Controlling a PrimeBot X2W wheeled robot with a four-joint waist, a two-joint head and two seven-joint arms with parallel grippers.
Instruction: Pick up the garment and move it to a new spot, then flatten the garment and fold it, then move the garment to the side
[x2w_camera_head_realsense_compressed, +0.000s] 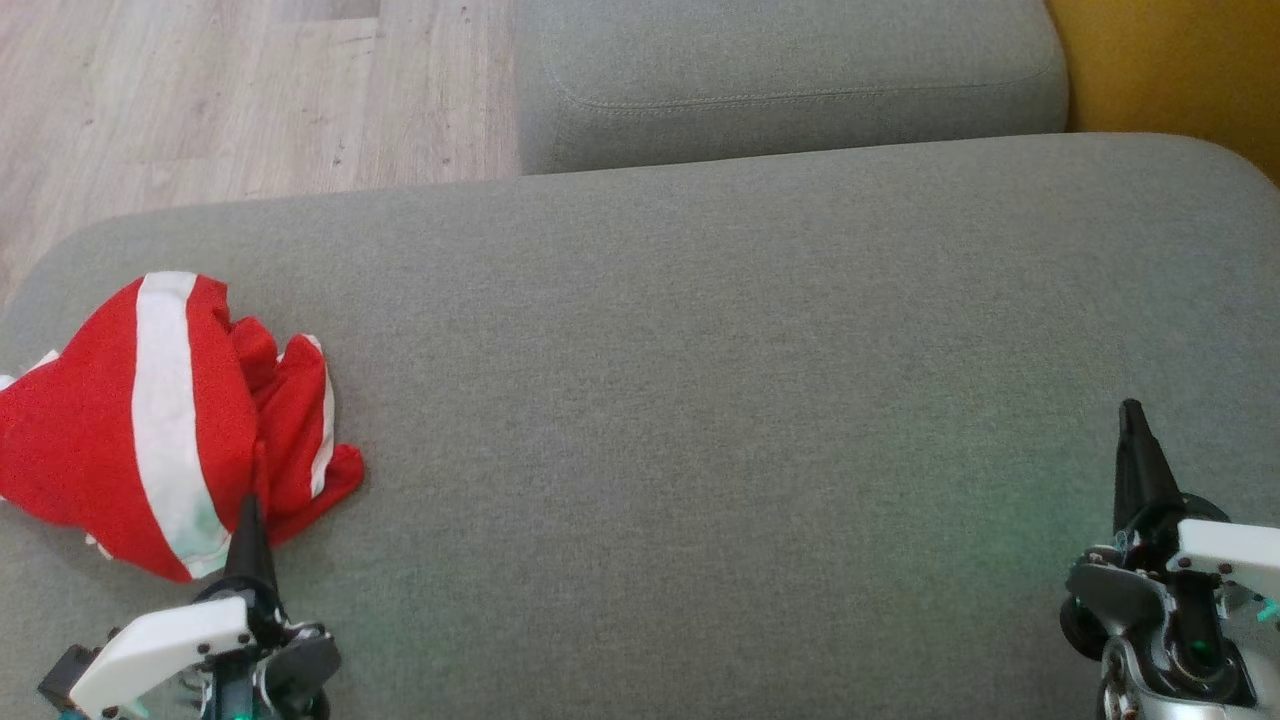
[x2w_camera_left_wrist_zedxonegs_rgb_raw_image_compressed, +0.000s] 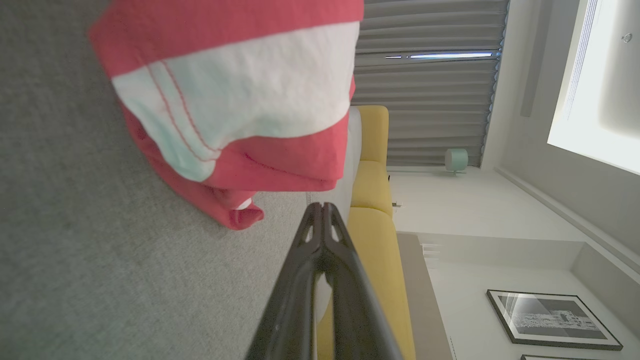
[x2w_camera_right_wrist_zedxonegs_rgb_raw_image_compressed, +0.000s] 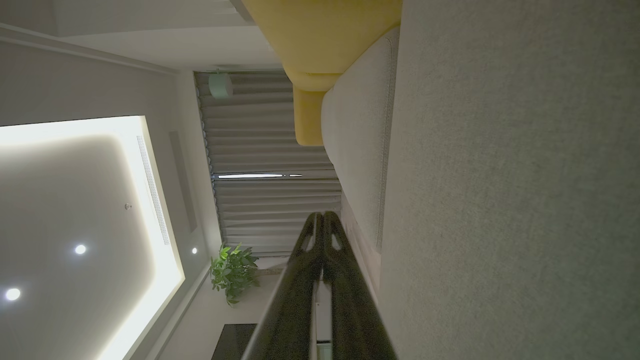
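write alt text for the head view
A crumpled red garment with white stripes lies at the left of a grey cushion. The left gripper, shut, points at its near edge; the right gripper, also shut, is far to the right.

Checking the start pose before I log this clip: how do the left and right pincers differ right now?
The left pincer points at the near edge of the red-and-white garment; the right pincer is far from it, over bare grey cushion. The left pincer's wrist view looks onto the garment; the right pincer's looks along the cushion toward the room. Both are shut and hold nothing.
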